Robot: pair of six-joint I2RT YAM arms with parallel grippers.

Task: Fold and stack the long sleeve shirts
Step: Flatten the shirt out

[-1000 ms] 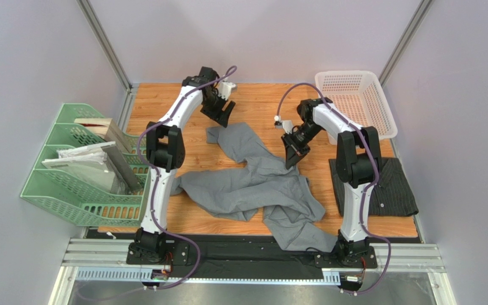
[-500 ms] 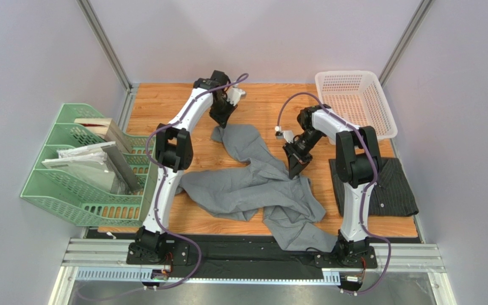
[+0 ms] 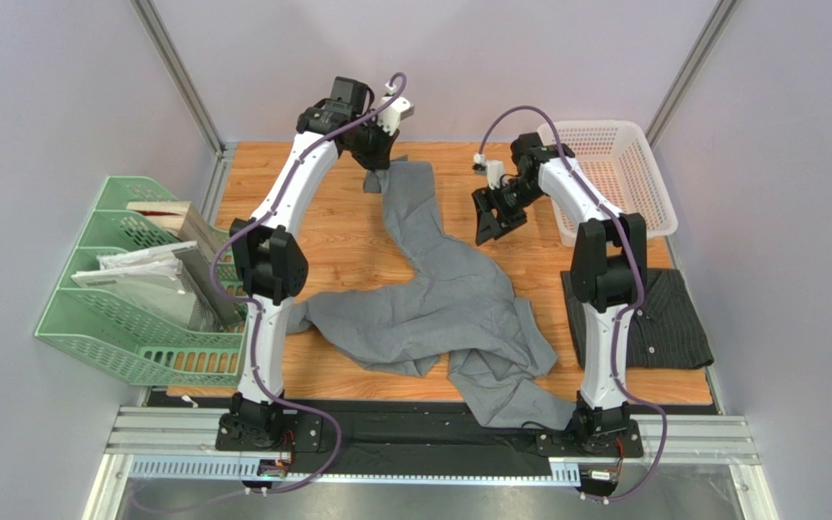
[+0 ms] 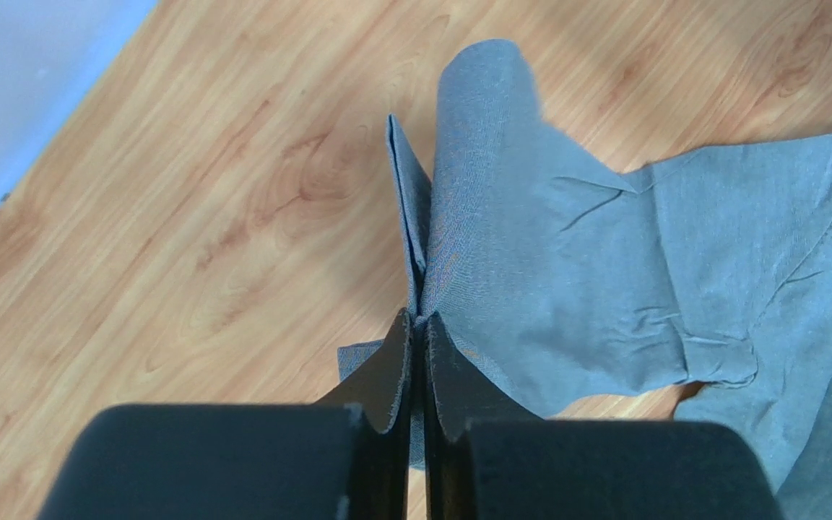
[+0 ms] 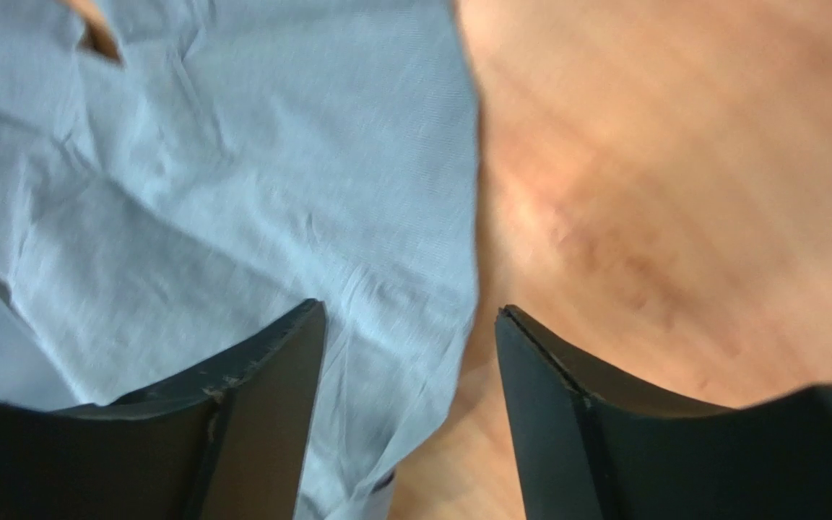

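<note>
The left hand (image 4: 420, 320) is pressed together on a sleeve (image 4: 475, 195) of the grey shirt (image 3: 431, 314), held near the desk's (image 3: 301, 206) far edge. The right hand (image 5: 410, 314) hangs spread and empty beside that sleeve. The charcoal shirt (image 3: 672, 314) lies folded at the right edge.

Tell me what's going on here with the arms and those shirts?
The left gripper is shut on a sleeve end of the grey shirt, holding it at the far side of the table while the rest lies spread and rumpled. The right gripper hangs open beside that sleeve, holding nothing. The dark shirt lies folded at the right edge.
</note>
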